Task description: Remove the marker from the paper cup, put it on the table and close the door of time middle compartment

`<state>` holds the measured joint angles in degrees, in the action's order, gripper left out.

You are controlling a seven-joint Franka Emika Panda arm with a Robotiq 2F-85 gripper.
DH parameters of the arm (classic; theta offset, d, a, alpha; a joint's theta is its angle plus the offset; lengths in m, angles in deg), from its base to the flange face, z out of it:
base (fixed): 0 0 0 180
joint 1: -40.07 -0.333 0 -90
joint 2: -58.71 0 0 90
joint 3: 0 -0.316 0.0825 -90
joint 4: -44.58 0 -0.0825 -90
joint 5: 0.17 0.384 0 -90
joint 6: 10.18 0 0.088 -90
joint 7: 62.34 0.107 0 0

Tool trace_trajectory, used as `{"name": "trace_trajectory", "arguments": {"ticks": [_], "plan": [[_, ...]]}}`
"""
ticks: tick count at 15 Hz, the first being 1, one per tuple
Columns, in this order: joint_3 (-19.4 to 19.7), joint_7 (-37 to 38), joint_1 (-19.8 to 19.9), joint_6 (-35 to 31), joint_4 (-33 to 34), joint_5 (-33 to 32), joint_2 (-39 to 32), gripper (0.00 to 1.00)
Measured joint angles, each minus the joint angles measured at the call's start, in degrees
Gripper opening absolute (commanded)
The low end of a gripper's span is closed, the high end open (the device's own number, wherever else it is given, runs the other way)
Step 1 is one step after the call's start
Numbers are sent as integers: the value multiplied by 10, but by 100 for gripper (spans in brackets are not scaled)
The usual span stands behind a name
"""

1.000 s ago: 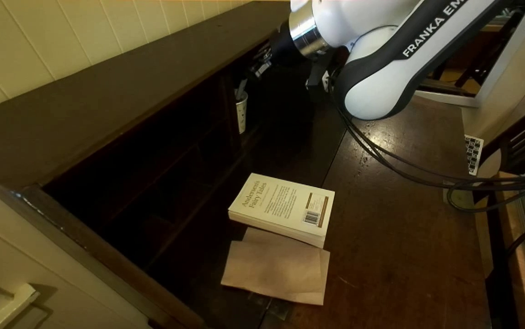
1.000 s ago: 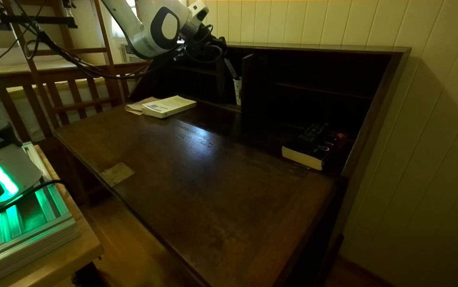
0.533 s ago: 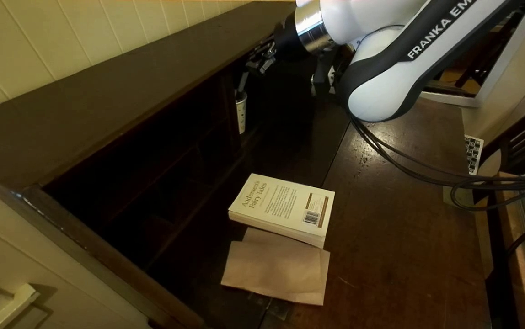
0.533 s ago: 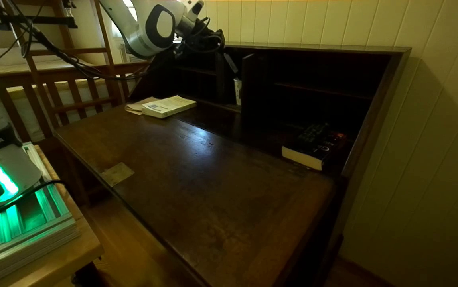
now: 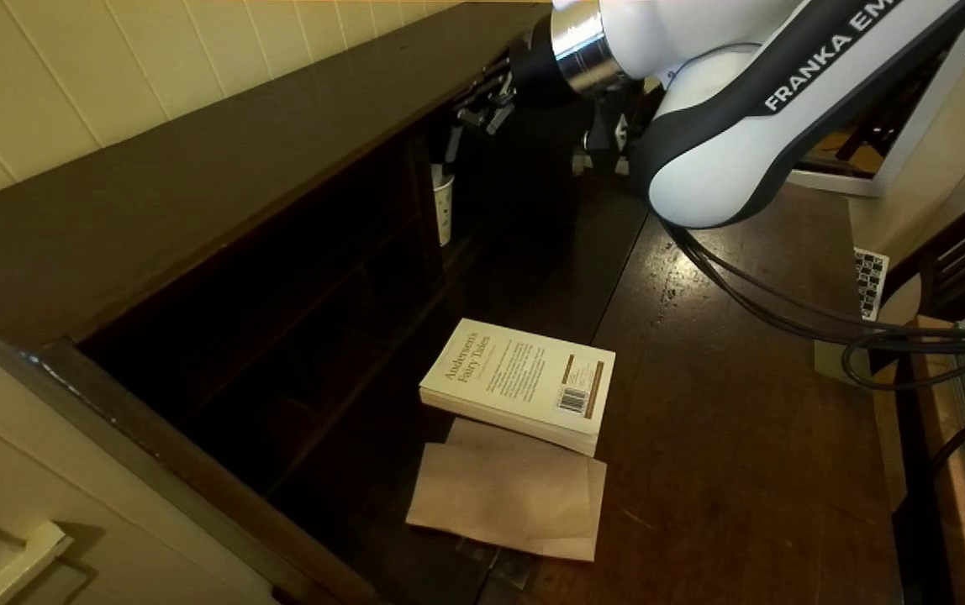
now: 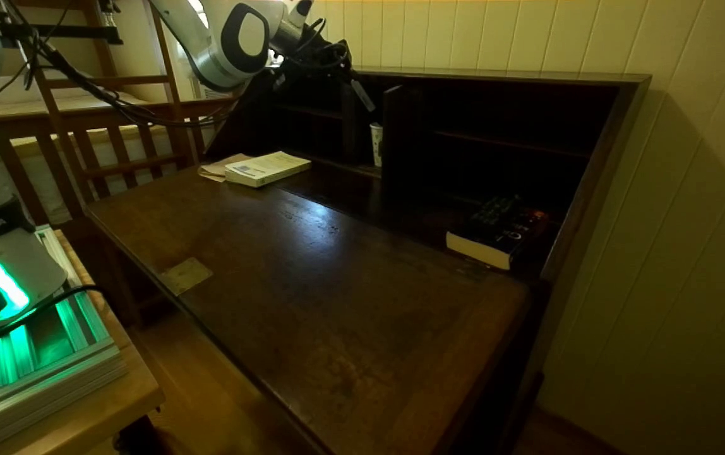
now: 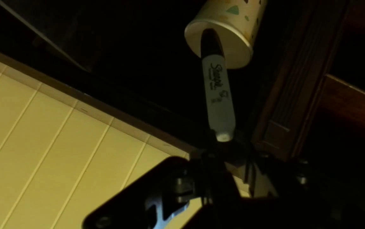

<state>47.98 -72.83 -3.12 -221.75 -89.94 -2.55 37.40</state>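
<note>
The marker (image 7: 219, 95), grey with a black end, is held by its pale end between the fingertips of my gripper (image 7: 228, 140). It also shows in both exterior views (image 5: 453, 144) (image 6: 363, 96), tilted, with its dark end at the mouth of the paper cup (image 7: 233, 16). I cannot tell if that end is still inside the rim. The cup stands upright in the middle compartment in both exterior views (image 5: 443, 208) (image 6: 376, 145). The gripper (image 6: 351, 76) is above the cup. The door (image 6: 394, 136) stands open beside the cup. The table (image 6: 312, 303) is dark brown.
A white book (image 5: 524, 378) and a tan paper sheet (image 5: 508, 504) lie on the table. A thick dark book (image 6: 495, 234) lies at the right in an exterior view. The cabinet top (image 5: 281, 126) overhangs the dark compartments close to the gripper.
The gripper has risen and drawn back a little, lifting the marker with it. More of the marker shows above the cup. The cup and the door have not moved.
</note>
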Motion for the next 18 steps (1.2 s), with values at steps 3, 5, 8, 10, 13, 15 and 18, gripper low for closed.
{"name": "trace_trajectory", "arguments": {"ticks": [3,5,8,10,13,15,18], "plan": [[37,-22,-41,0,-10,10,0,5],[60,-31,-68,0,-19,15,0,5],[100,-47,-115,2,-34,27,0,5],[129,-57,-148,5,-45,32,0,5],[176,-70,-201,13,-62,42,0,5],[211,-78,-240,29,-72,49,0,5],[270,-86,-303,59,-87,52,0,5]]}}
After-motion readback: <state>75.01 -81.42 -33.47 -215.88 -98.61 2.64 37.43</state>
